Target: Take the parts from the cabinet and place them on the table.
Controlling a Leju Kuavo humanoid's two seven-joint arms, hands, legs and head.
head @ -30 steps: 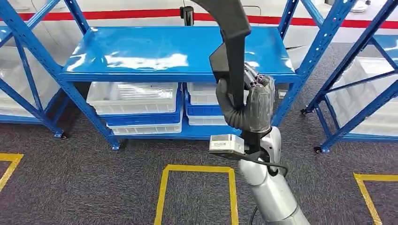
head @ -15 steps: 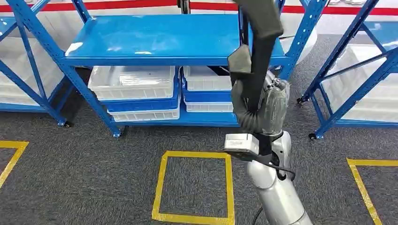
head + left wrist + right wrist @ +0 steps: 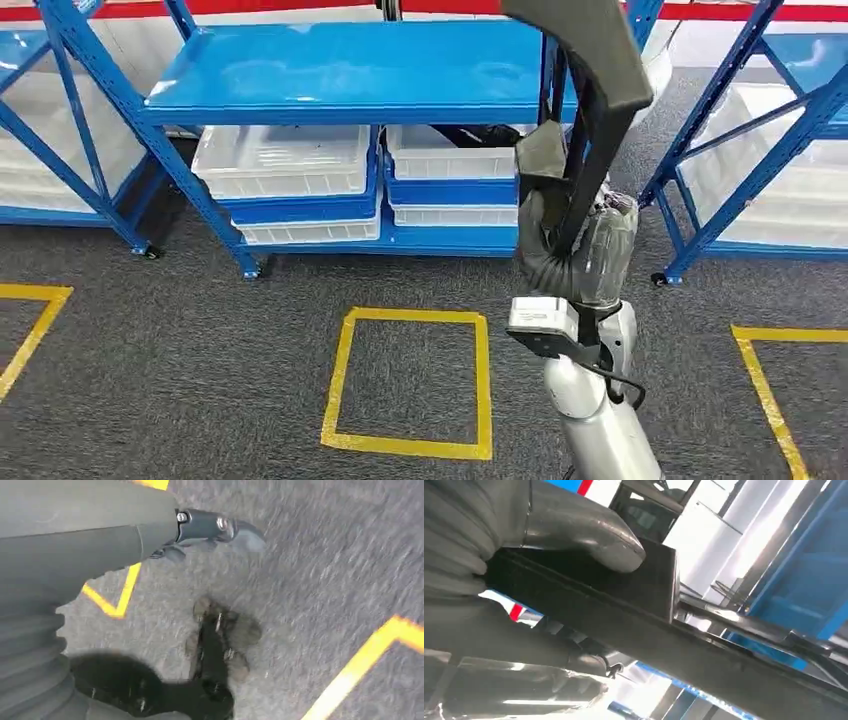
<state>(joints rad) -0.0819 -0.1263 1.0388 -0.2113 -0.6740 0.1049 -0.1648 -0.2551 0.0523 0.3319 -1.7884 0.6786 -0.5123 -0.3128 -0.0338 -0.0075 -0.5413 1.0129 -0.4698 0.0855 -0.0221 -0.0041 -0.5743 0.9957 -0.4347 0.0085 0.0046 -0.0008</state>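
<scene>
Head view: right hand [image 3: 570,250] grips the stiff, seemingly light black part [image 3: 585,110] near its lower end, the long bent length overhanging above.

The place looks like a warehouse or factory storeroom; blue steel shelving racks with diagonal braces [image 3: 120,120] stand in a row, some on small castors; the middle rack's lower shelf holds stacked white and blue plastic trays [image 3: 285,180]; the floor is grey industrial carpet [image 3: 180,380] marked with yellow tape squares [image 3: 410,380]; a white wall with a red stripe [image 3: 270,10] runs behind the racks.
</scene>
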